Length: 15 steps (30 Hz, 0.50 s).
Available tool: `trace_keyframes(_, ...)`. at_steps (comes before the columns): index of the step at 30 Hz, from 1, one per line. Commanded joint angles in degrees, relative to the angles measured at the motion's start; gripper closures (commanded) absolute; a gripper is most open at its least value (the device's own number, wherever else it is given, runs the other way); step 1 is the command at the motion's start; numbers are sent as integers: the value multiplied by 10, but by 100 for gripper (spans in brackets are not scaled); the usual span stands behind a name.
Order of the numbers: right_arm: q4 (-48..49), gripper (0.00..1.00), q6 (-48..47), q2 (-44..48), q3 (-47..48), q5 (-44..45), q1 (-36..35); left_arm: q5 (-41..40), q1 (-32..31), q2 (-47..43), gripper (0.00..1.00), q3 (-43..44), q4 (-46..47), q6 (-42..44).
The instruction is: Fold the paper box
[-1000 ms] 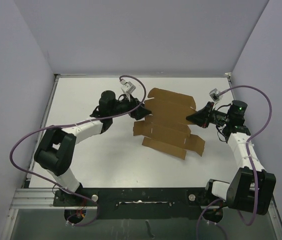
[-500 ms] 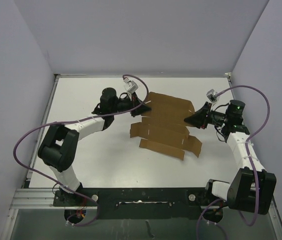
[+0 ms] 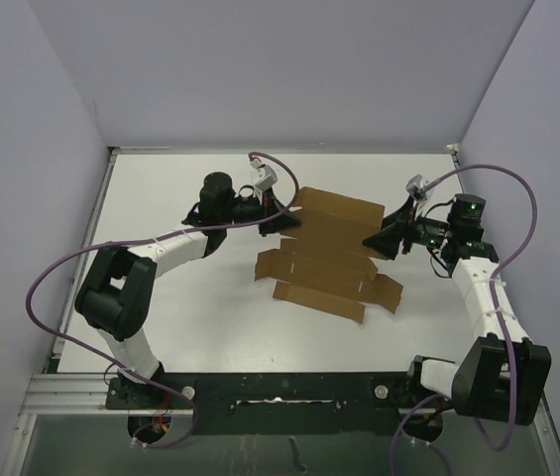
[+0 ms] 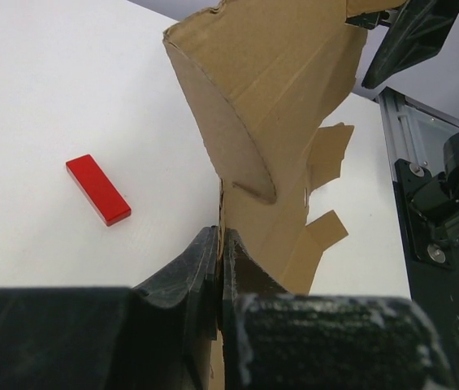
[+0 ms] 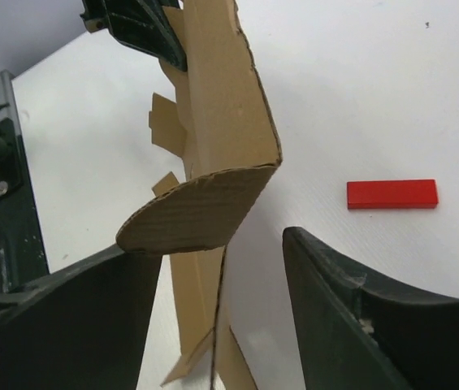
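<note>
The paper box is an unfolded brown cardboard sheet with flaps and tabs. It is located at the middle of the white table, between the two arms. The near flaps lie low toward the table surface. The far panel is raised and spans from one gripper to the other. In both wrist views the sheet stands on edge and bends in a curve, with a rounded flap at the lifted end.

The left gripper is positioned at the left edge of the sheet. In the left wrist view its jaws are pressed together on the cardboard edge, and the sheet rises out from between the fingers. The sheet is clamped at this point.

The right gripper is positioned at the right edge of the sheet. In the right wrist view its jaws stand well apart. The rounded flap sits in the gap, close to one finger and clear of the other. Whether the flap touches that nearer finger cannot be determined. The jaws do not clamp the cardboard.

A small red block lies flat on the table, beside the sheet and apart from it.

A purple cable loops out from each arm above the table.
</note>
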<state>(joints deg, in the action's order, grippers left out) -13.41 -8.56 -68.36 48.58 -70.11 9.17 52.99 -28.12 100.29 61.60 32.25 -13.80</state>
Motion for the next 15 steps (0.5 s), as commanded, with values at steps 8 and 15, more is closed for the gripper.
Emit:
trace_keyframes(8, -62, 4, -73, 54, 41, -12, 30, -8, 7, -39, 100, 30, -15, 25)
trace_keyframes(15, -77, 2, -65, 6, 54, 36, 8, 5, 6, -46, 100, 30, -13, 27)
